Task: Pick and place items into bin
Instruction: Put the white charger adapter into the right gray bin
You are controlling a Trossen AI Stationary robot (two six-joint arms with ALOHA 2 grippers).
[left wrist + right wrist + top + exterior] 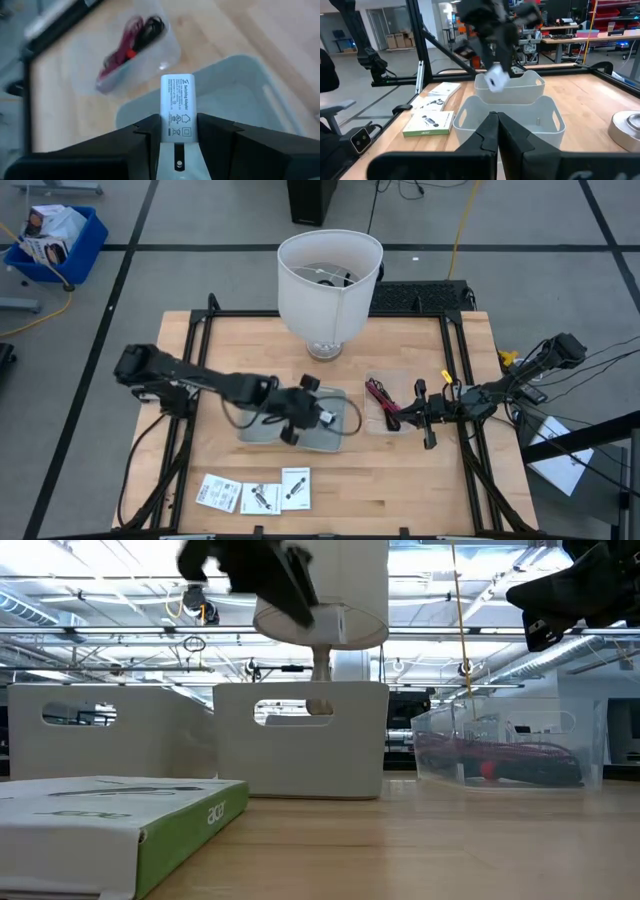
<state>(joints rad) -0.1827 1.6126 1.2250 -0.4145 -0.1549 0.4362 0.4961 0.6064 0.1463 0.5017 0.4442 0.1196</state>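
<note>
We see a pale wooden tabletop [400, 470], a smooth grey plastic bin [340, 435], the left end effector [178, 132] above it clamping a flat white printed adapter [178, 107], the right end effector [496, 131] closed beside a clear tub [385, 415] of cable ties [382, 395]

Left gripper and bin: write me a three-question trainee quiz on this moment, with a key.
1. True or false: the left gripper is shut on a white power adapter.
2. The adapter hangs above: A) the bin; B) the clear container of cable ties; C) the lampshade.
3. Fill in: the right gripper, beside the clear container, is ___ (open or shut).
Key: 1 true; 2 A; 3 shut.
</note>
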